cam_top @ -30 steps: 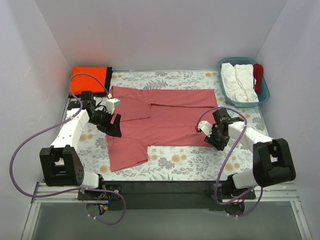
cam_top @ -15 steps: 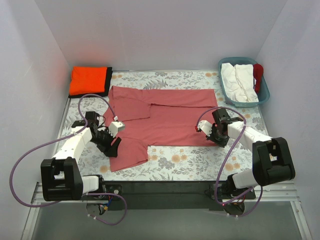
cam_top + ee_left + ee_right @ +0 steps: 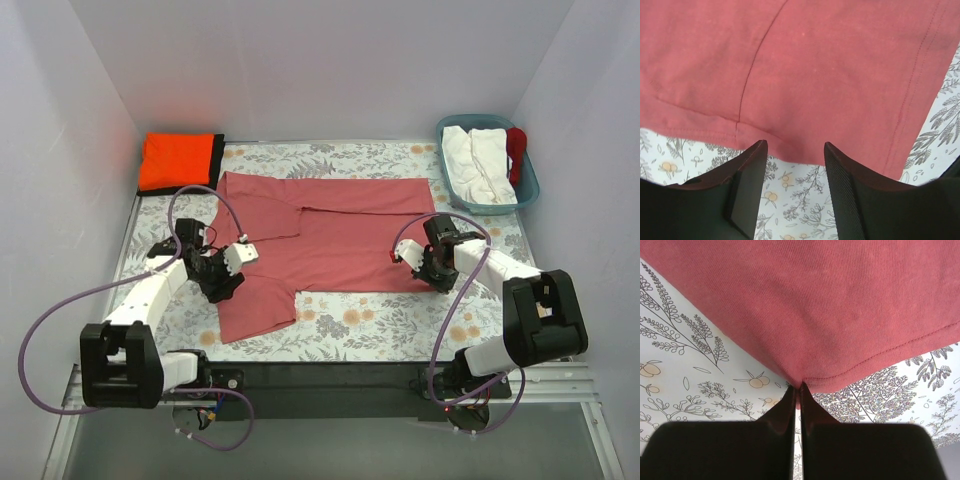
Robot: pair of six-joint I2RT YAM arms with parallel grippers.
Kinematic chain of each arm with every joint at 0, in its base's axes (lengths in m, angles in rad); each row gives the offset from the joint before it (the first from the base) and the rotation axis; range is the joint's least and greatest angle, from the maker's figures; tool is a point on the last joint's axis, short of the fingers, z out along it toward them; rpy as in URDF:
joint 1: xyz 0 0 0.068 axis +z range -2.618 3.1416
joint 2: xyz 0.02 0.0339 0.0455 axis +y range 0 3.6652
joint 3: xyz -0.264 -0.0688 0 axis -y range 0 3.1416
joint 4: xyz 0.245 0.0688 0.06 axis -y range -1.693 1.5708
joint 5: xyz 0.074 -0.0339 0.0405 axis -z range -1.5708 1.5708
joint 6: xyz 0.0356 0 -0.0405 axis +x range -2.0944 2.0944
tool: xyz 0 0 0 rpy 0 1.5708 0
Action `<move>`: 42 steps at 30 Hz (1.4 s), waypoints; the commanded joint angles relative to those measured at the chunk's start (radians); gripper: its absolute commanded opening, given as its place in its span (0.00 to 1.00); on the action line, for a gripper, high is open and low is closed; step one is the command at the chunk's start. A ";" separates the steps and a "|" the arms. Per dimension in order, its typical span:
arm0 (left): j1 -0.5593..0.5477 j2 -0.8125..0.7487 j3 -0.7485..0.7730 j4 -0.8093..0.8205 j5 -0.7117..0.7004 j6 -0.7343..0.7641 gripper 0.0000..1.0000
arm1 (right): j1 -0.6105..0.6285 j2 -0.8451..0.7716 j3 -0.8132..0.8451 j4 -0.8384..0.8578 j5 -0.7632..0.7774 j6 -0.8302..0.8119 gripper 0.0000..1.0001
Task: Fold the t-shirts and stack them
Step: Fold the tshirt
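Observation:
The rose-red t-shirt [image 3: 330,235] lies spread flat on the flowered table, with one sleeve [image 3: 255,310] folded toward the near edge. My left gripper [image 3: 224,286] is low over the shirt's left edge. It is open, and the shirt's hem [image 3: 790,145] lies just ahead of its fingertips [image 3: 760,152] with nothing between them. My right gripper [image 3: 800,386] is shut on the hem at the shirt's near right corner [image 3: 432,284], and the cloth bunches into its tips. The folded orange t-shirt [image 3: 178,160] rests on a black t-shirt [image 3: 217,160] at the back left.
A teal basket [image 3: 528,185] with white cloth and a red item stands at the back right. White walls close in the table on three sides. Purple cables loop off both arms.
My left gripper moved down and toward the near side along the shirt's left edge, and its jaws narrowed. My right gripper closed on the shirt's hem.

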 commanded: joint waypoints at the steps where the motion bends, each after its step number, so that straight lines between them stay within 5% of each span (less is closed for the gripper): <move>1: -0.018 0.051 0.027 0.037 -0.020 0.099 0.47 | 0.000 0.030 0.012 0.002 -0.023 0.011 0.01; 14: -0.024 0.180 -0.091 0.102 -0.183 0.180 0.41 | -0.003 0.044 0.020 -0.008 -0.005 0.003 0.01; 22: -0.024 0.173 -0.094 0.102 -0.168 0.133 0.00 | -0.003 0.037 0.031 -0.012 -0.002 0.003 0.01; 36: -0.011 -0.074 0.016 -0.219 -0.123 0.076 0.00 | -0.006 -0.226 -0.011 -0.175 0.001 -0.043 0.01; 42: 0.008 -0.021 0.163 -0.271 -0.067 0.029 0.00 | -0.052 -0.206 0.104 -0.206 0.010 -0.098 0.01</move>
